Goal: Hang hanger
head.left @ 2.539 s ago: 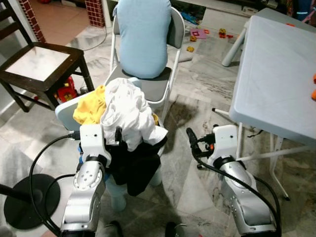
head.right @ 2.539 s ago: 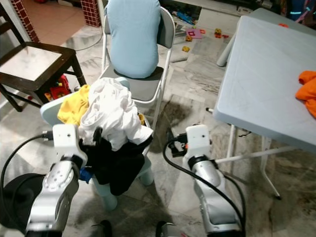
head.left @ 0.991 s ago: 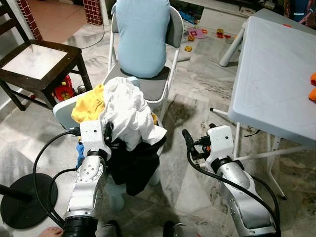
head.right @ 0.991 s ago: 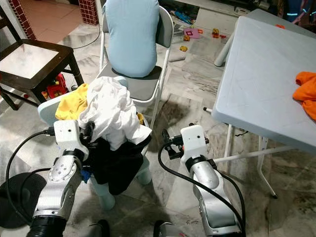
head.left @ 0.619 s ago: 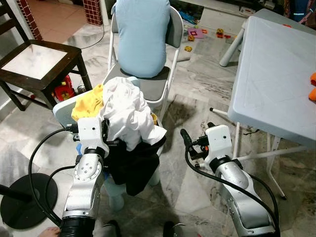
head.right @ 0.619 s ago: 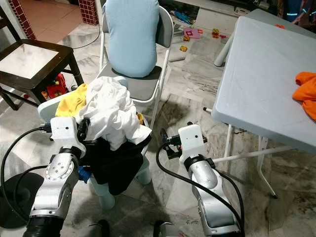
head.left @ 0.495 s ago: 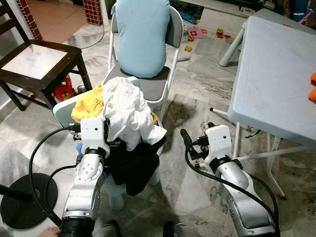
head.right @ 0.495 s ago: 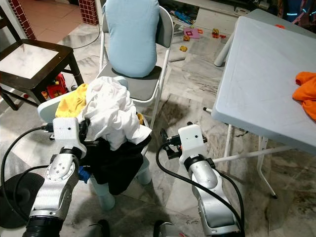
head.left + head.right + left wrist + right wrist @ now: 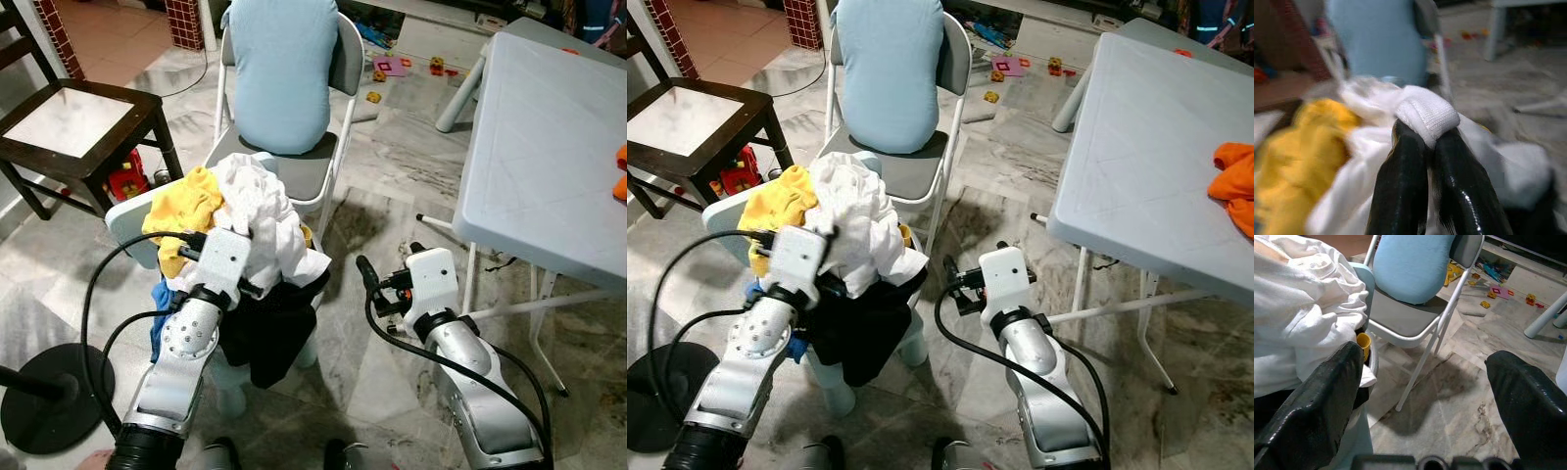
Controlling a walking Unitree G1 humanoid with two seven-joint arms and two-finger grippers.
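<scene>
Left gripper (image 9: 1422, 147): closed on a fold of crumpled white cotton garment (image 9: 257, 220), atop the pale-blue plastic stool's (image 9: 125, 217) laundry heap. Right gripper (image 9: 1425, 396): spread wide, empty, hovering beside. No hanger discernible. Advisable: lifting slowly, freeing cloth from yellow garment (image 9: 181, 206). Versus earlier: left wrist now swinging inward, pinching cloth.

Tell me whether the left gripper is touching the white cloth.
Touching. In the left wrist view, the left gripper has its fingers pinched shut on a fold of the white cloth.
</scene>
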